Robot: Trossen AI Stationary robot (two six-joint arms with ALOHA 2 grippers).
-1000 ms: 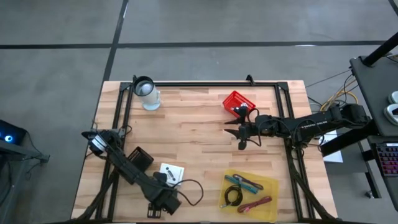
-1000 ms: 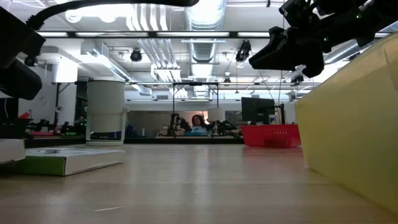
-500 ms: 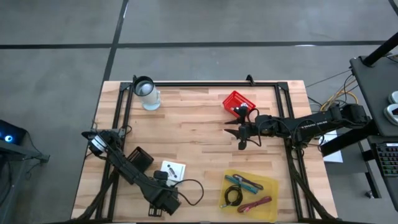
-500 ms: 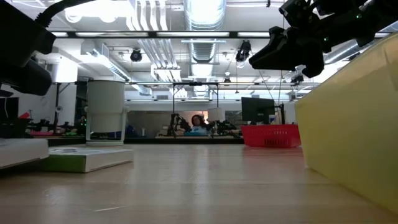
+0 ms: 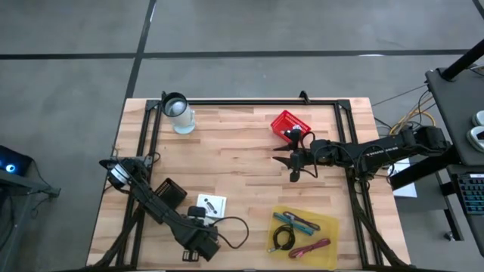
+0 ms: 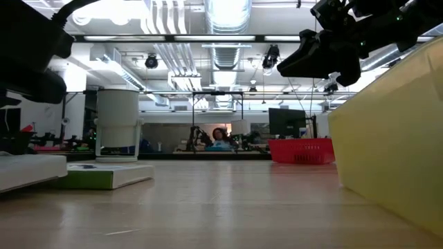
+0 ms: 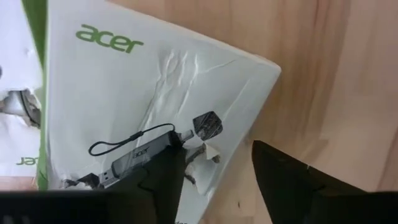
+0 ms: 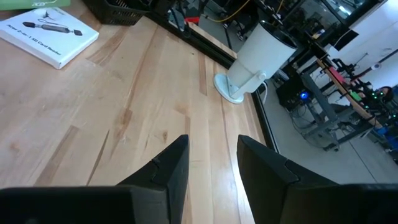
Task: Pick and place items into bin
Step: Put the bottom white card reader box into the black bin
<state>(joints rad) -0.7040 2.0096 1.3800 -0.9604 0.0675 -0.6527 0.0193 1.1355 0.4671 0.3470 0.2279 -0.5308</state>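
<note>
A white printed box (image 5: 211,205) lies flat on the wood at the near left, with a second white and green one (image 7: 18,93) right beside it. My left gripper (image 7: 217,149) points down over the box's edge, fingers apart. The yellow bin (image 5: 327,223) at the near right holds teal, purple and maroon pens and a black cable coil (image 5: 283,239). My right gripper (image 5: 293,165) hangs open above the table's middle, with nothing between its fingers (image 8: 171,168). My left gripper stands across the white box's edge (image 7: 239,155), coming from above. One finger (image 7: 155,180) is over the printed top and the other (image 7: 292,180) is over the bare wood beside it. Whether either finger touches the box I cannot tell.
A red basket (image 5: 290,124) sits at the far right of the middle, just beyond the right gripper. A white cup with a black rim (image 5: 178,112) stands at the far left, and a black crate (image 5: 171,192) sits left of the box. Bare wood lies between the arms.
The white box has slid a little toward the table's far edge, and in the low view both boxes have shifted to the right. My left gripper has tipped slightly without leaving its place.
</note>
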